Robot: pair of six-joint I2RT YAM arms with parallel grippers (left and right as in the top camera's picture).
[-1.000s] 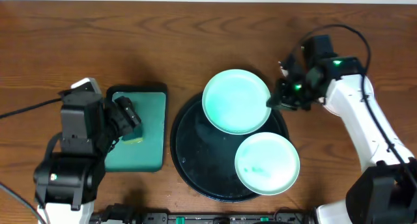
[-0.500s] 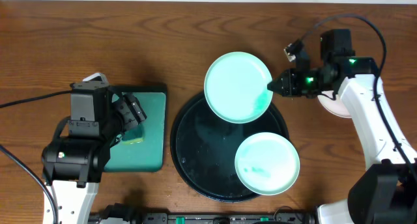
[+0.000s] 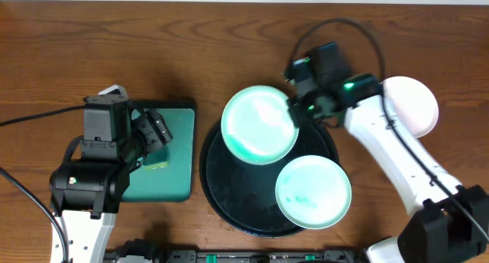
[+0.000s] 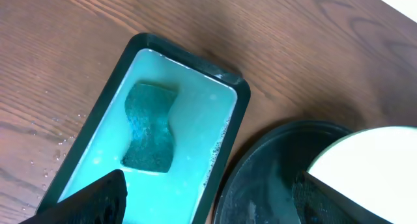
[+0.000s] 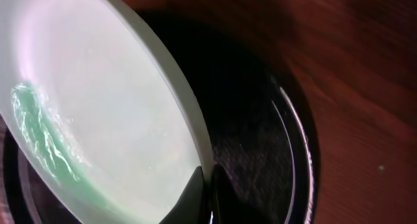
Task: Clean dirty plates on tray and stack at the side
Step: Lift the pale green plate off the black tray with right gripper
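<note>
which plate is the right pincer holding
The mint plate at the tray's far side, rim pinched by the right pincer; the nearer mint plate and the white plate lie free.

Teal rectangular tray (image 3: pixel 179 163) on wooden table (image 3: pixel 153 41), dark green sponge (image 4: pixel 150 127) lying inside

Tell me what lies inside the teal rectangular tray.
A dark green sponge lies on the bare floor of the teal tray. A black finger hides the tray's near corner.
</note>
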